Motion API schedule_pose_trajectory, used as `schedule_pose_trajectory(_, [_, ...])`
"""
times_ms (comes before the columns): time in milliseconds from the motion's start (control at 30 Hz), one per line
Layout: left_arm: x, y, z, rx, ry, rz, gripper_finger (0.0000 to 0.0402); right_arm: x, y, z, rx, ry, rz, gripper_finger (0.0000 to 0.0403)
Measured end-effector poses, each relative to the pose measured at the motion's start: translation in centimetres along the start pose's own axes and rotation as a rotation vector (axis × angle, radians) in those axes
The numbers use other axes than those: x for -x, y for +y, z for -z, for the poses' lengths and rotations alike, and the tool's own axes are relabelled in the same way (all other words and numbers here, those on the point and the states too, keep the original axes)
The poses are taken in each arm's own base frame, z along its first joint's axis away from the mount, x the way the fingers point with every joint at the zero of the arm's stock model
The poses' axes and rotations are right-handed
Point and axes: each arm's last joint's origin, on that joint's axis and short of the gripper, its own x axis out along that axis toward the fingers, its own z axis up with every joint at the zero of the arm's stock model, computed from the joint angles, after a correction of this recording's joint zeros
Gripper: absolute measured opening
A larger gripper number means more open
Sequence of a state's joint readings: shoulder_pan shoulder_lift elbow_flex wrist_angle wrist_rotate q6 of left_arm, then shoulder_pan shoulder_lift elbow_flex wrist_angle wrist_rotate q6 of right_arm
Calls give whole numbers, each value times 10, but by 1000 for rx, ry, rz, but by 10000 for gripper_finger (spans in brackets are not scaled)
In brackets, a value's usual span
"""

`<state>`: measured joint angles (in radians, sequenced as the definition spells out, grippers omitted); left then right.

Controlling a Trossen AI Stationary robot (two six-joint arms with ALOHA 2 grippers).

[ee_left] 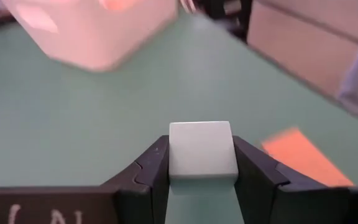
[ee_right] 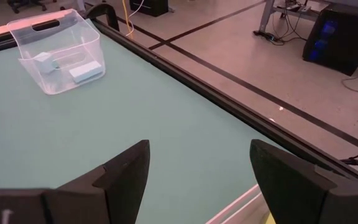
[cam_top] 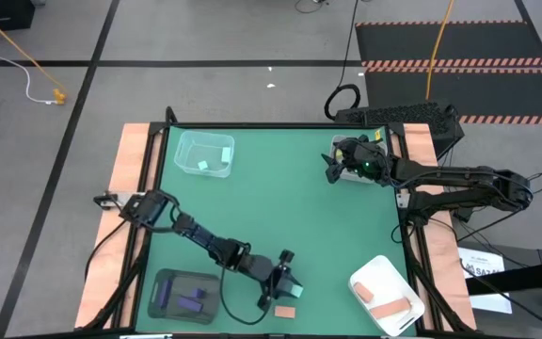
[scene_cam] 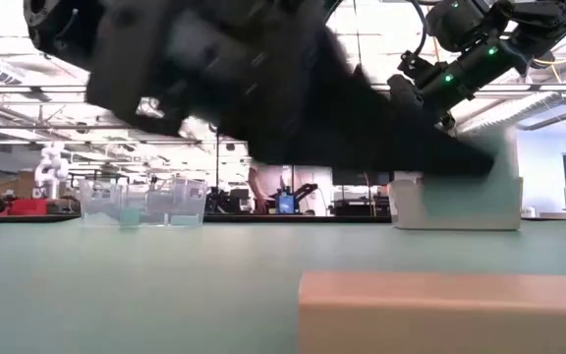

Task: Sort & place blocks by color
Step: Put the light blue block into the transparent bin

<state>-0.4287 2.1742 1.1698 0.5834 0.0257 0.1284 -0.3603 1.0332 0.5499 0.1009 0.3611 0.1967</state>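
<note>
A light teal cube block (ee_left: 201,149) sits between the fingers of my left gripper (cam_top: 290,282), near the table's front edge at the middle. A salmon-pink bar block (cam_top: 285,311) lies flat on the green mat just nearer the edge, also seen in the left wrist view as an orange bar block (ee_left: 303,155). My right gripper (ee_right: 197,174) hangs open with nothing in it over the far right of the table (cam_top: 332,169). Two teal blocks (ee_right: 67,67) lie in the clear tray (cam_top: 205,153). My left gripper pinches the teal cube by two opposite side faces (ee_left: 173,155), one finger on each. The fingers come slanting down from the table's left side. The cube stands upright and level between them. Whether its underside rests on the mat I cannot tell.
A dark tray (cam_top: 163,282) holding purple blocks stands at the front left. A white tray (cam_top: 370,273) with salmon-pink blocks stands at the front right. Another white tray (cam_top: 346,174) sits at the far right under my right arm. Open green mat lies between them.
</note>
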Motion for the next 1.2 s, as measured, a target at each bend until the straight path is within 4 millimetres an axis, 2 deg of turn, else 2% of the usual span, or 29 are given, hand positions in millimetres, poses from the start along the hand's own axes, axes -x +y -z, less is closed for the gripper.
schedule_pose_trajectory(100, [1,8,-6,5,-63,-25,134,0,0,0,0,0,0,270])
schedule_pose_trajectory(267, [9,20,-16,11,-54,-51,134,0,0,0,0,0,0,270])
schedule_pose_trajectory(400, [31,28,-39,-50,14,-110,134,0,0,0,0,0,0,270])
schedule_pose_trajectory(600, [79,50,-74,-76,100,-225,134,0,0,0,0,0,0,270])
schedule_pose_trajectory(867, [134,85,-108,-7,74,-497,134,0,0,0,0,0,0,270])
schedule_pose_trajectory(1000, [149,96,-115,-4,77,-657,134,0,0,0,0,0,0,270])
schedule_pose_trajectory(1200, [169,104,-130,69,-15,-848,134,0,0,0,0,0,0,270])
